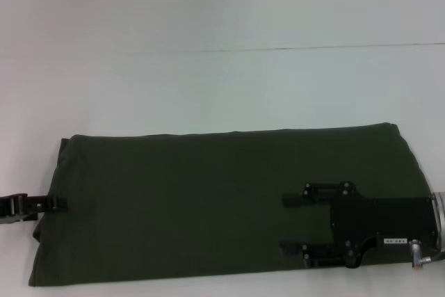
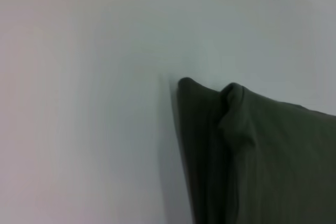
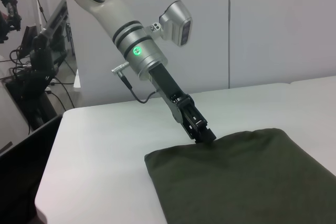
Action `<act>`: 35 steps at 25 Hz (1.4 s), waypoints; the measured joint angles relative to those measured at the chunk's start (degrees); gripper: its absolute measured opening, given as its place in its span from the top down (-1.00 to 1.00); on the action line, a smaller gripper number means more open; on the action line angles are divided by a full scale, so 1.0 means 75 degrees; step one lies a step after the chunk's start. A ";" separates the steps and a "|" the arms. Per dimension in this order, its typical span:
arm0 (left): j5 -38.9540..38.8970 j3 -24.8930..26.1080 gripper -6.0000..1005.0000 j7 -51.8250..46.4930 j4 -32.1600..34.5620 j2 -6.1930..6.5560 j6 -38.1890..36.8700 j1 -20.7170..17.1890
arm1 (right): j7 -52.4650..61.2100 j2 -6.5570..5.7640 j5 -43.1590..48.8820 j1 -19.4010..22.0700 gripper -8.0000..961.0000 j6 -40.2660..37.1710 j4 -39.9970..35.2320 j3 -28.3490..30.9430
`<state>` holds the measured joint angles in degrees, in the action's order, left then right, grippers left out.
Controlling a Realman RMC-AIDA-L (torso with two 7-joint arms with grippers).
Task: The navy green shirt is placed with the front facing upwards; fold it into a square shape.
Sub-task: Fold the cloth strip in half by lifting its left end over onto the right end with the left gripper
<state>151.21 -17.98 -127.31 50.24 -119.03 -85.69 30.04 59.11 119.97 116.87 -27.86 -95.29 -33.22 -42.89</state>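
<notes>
The navy green shirt (image 1: 195, 206) lies on the white table (image 1: 208, 88) folded into a long band, with only plain dark olive cloth showing. At the band's left end my left gripper (image 1: 55, 204) is shut on the hem. The right wrist view shows the left gripper (image 3: 206, 136) pinching that edge of the shirt (image 3: 236, 182), which rises slightly to it. The left wrist view has a bunched corner of the shirt (image 2: 273, 166). My right gripper (image 1: 284, 222) lies open over the band's right part, its two fingers spread across the cloth.
A thin seam (image 1: 313, 48) crosses the table behind the shirt. Past the table's edge (image 3: 58, 129) on the left arm's side stand dark equipment and cables (image 3: 31, 61). Bare white tabletop (image 2: 79, 103) surrounds the shirt's corner.
</notes>
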 joint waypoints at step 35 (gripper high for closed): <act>-0.0123 -0.0330 -0.43 0.0049 -0.0406 0.0004 -0.0521 0.0306 | 0.0005 -0.0012 -0.0010 0.0009 -0.55 0.0025 0.0000 0.0008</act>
<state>150.29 -20.45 -126.94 47.20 -118.99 -89.59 32.33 59.15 119.87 116.79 -27.80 -95.10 -33.22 -42.83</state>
